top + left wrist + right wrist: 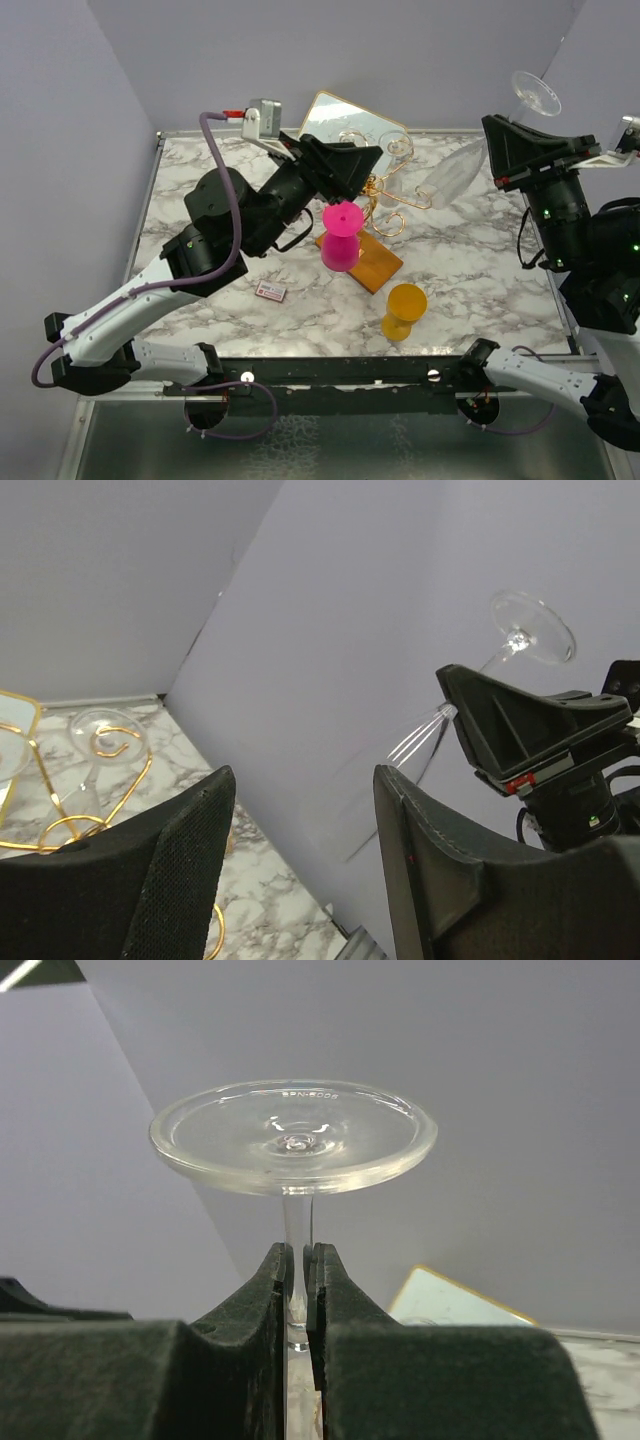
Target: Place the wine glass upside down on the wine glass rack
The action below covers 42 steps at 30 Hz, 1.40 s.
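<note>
My right gripper [298, 1265] is pinching the wine glass [293, 1140] by its stem, foot up, far right; my left gripper [300, 800] is gaping empty beside the wine glass rack [376, 262].

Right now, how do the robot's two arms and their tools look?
The left arm and right arm have white lower links and black upper joints. A purple cable runs along the left one. The left tool and right tool have black wedge-shaped fingers.
</note>
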Available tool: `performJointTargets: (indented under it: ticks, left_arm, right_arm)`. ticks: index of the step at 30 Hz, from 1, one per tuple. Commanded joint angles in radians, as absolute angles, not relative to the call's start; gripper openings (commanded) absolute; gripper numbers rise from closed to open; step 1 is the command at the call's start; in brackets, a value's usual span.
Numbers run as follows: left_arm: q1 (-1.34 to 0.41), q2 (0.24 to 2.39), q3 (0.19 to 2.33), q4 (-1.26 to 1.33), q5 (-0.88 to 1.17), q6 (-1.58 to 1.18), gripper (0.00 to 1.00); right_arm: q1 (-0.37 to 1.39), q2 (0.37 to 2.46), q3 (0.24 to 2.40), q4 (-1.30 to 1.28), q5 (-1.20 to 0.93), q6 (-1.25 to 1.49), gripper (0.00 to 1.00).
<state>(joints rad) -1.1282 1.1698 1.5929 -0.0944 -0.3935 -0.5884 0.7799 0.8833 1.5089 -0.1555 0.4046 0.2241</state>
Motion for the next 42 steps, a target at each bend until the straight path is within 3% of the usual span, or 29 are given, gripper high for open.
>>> performJointTargets:
  ticks: [1, 12, 25, 35, 42]
  left_arm:
    - [-1.133, 1.237, 1.668, -0.079, -0.234, -0.587, 0.61]
    - [-1.134, 1.334, 1.643, 0.052, -0.028, -0.746, 0.66]
    - [-1.131, 1.395, 1.608, 0.105, 0.078, -1.016, 0.72]
    - [-1.125, 1.424, 1.643, -0.046, 0.094, -1.116, 0.6]
    - [-1.126, 1.435, 1.635, -0.054, 0.122, -1.142, 0.41]
  right_arm:
    - [0.785, 0.831, 1.516, -0.345, 0.336, -0.031, 0.01]
    - [0.785, 0.684, 1.315, -0.411, 0.233, -0.292, 0.01]
    - [0.785, 0.524, 1.06, -0.281, 0.129, -0.4, 0.01]
    - [0.785, 0.511, 1.0, -0.199, 0.076, -0.401, 0.01]
    - [0.785, 0.507, 0.974, -0.19, 0.057, -0.384, 0.01]
